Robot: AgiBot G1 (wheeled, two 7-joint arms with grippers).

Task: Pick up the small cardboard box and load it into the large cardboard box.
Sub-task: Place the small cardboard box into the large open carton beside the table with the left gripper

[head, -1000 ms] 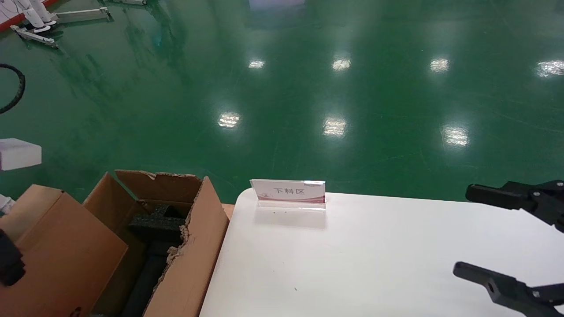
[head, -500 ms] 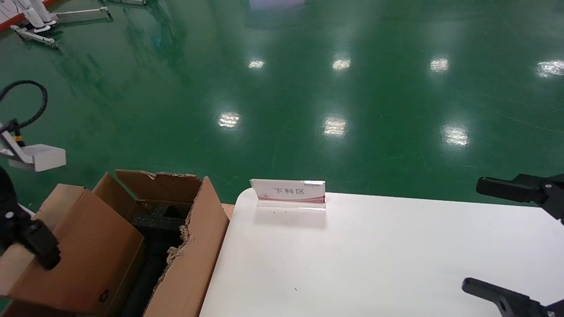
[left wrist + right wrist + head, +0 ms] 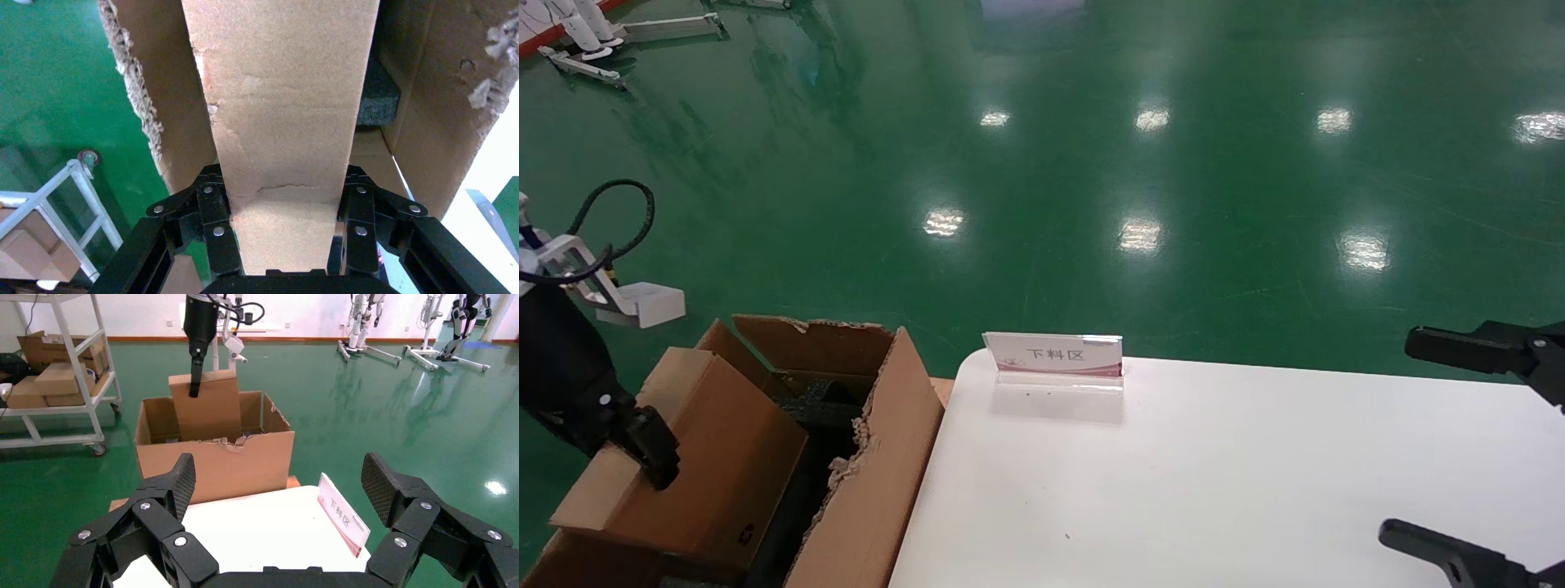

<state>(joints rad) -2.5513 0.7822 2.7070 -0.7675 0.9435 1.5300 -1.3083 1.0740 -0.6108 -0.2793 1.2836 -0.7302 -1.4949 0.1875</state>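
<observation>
The left gripper (image 3: 284,214) is clamped on the small cardboard box (image 3: 281,110), its black fingers (image 3: 214,226) pressed flat against the carton's two opposite faces. In the head view this gripper (image 3: 654,457) sits at about 8 o'clock, low on the left, with its dark arm rising toward 9 o'clock.

The small cardboard box (image 3: 691,457) hangs tilted in that grip, its lower end dipped inside the mouth of the large cardboard box (image 3: 878,457), above the black foam lining (image 3: 809,400). Seen from the right wrist, the small carton (image 3: 205,407) stands partly out of the open top of the large cardboard box (image 3: 214,462), whose near wall has a torn, ragged edge.

The large carton stands on a tan support, just beside the left edge of the white table (image 3: 1214,474). A clear sign holder (image 3: 1054,359) with a printed card stands on the table's far edge, at about 10 o'clock from the table's middle.

The right gripper (image 3: 278,490) is parked over the table at about 4 o'clock in the head view (image 3: 1475,449), its fingers spread wide with nothing between them. A white wheeled shelf rack (image 3: 55,380) with cartons stands at 9 o'clock of the large box in the right wrist view.
</observation>
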